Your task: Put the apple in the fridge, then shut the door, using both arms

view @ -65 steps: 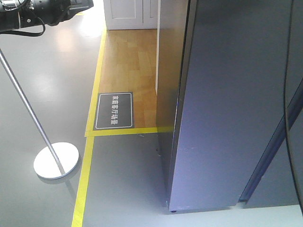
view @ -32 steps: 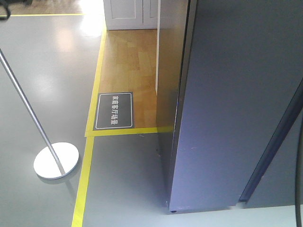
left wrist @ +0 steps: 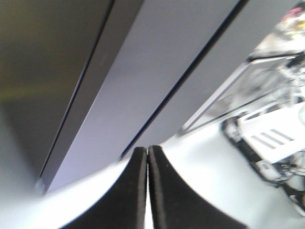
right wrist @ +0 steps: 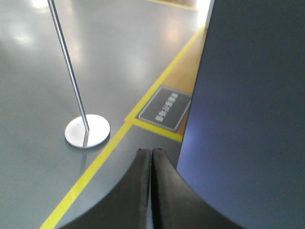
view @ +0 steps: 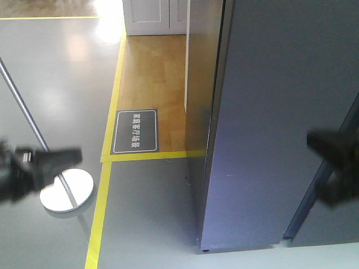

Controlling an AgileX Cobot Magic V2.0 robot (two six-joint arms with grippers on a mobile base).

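Note:
The fridge [view: 263, 112] stands at the right, showing only its dark grey outside. Its door [view: 280, 168] is the broad grey panel, lying flush, with no white inside visible. The apple is out of view. My left gripper [view: 70, 157] is a blurred dark shape low on the left, over the floor. My right gripper [view: 320, 144] is blurred in front of the fridge's right part. In the left wrist view the left gripper [left wrist: 147, 150] is shut and empty, pointing at grey fridge panels [left wrist: 157, 71]. In the right wrist view the right gripper [right wrist: 151, 152] is also shut and empty, beside the fridge [right wrist: 248, 119].
A metal pole on a round base [view: 66, 190] stands on the grey floor at left. A yellow tape line [view: 104, 202] runs along the floor, past a dark floor sign [view: 135, 131] on the wood flooring. White cabinet doors [view: 154, 17] are at the back.
A second ago the left arm was at the top left, then it left the view. Now both grippers show in the front view, blurred with motion, low left and mid right.

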